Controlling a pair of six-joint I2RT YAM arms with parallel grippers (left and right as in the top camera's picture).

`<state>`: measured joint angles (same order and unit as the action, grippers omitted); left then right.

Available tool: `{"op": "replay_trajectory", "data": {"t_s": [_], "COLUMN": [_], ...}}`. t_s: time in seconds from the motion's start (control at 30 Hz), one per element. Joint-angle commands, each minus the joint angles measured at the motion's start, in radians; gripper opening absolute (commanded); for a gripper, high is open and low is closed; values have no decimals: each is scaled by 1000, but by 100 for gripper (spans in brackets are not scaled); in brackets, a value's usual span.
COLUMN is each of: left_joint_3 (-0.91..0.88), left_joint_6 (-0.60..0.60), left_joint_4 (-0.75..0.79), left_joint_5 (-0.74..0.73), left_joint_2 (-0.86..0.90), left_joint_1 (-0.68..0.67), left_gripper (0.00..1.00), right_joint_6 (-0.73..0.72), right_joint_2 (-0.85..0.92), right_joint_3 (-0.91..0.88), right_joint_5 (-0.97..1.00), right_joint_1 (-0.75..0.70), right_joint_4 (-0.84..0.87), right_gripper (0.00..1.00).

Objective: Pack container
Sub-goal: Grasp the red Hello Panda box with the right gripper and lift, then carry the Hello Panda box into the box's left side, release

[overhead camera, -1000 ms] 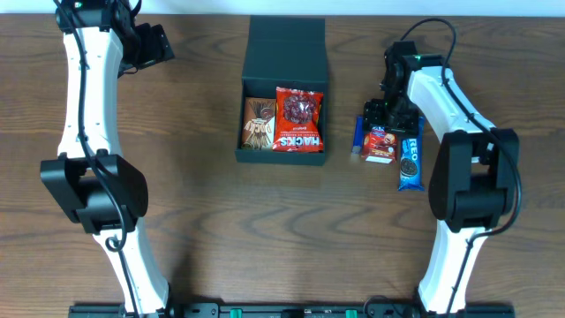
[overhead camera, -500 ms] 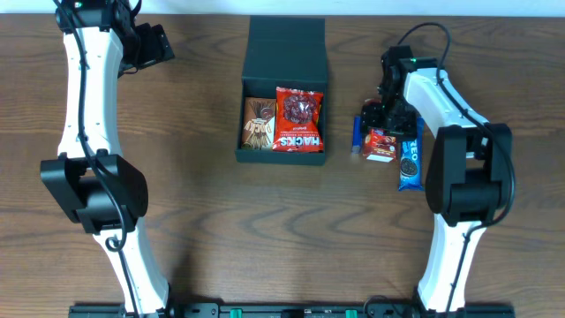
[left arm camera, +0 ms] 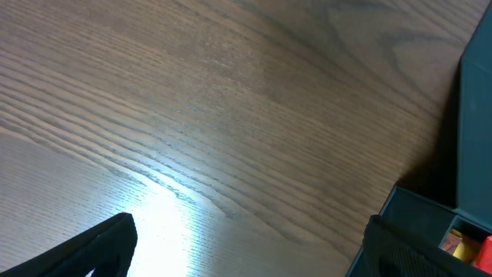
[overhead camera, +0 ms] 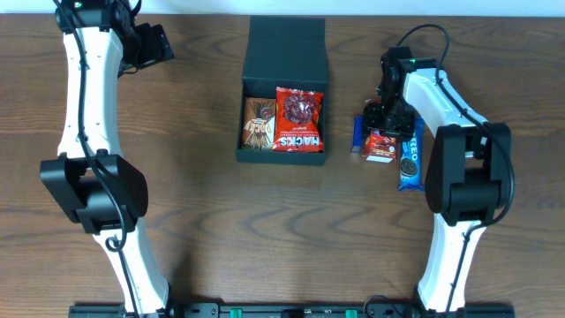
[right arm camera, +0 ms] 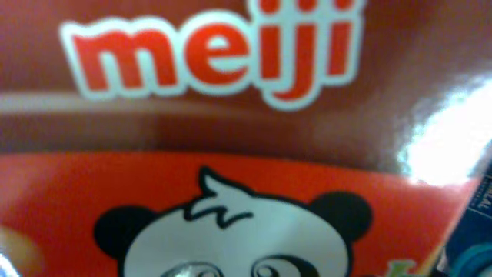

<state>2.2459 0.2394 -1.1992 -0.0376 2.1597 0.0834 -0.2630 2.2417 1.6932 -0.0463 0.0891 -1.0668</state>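
Since a second ago, right gripper (overhead camera: 381, 126) has lowered over the Meiji packet (right arm camera: 231, 154); packet fills its camera, fingers hidden, grip undeterminable. Left gripper (left arm camera: 242, 250) spread, idle. Container (overhead camera: 287, 49) open, mid-table.

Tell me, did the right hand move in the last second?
Yes. The right hand moved a little down over the red panda box.
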Motion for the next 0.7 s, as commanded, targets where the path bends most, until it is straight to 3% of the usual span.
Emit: {"op": "replay_trajectory", "data": {"t_s": [0.0,0.47,0.67], "left_joint_3": [-6,-6,-6], "left_joint_6": [9,11,9], "left_joint_4": [0,-1,-3], "left_joint_5": [11,11,12], "left_joint_2": [-5,-5,-5], "left_joint_1": [1,1,1], "left_gripper": [95,95,95], "right_joint_6": [-10,-15,-101], "right_joint_2": [14,14,14], "right_joint_3": [19,507,578], "right_joint_5": [-41,-42,-104], "right_joint_1": [4,24,116], "right_joint_4": [-8,-223,-229], "right_gripper": [65,59,55]}}
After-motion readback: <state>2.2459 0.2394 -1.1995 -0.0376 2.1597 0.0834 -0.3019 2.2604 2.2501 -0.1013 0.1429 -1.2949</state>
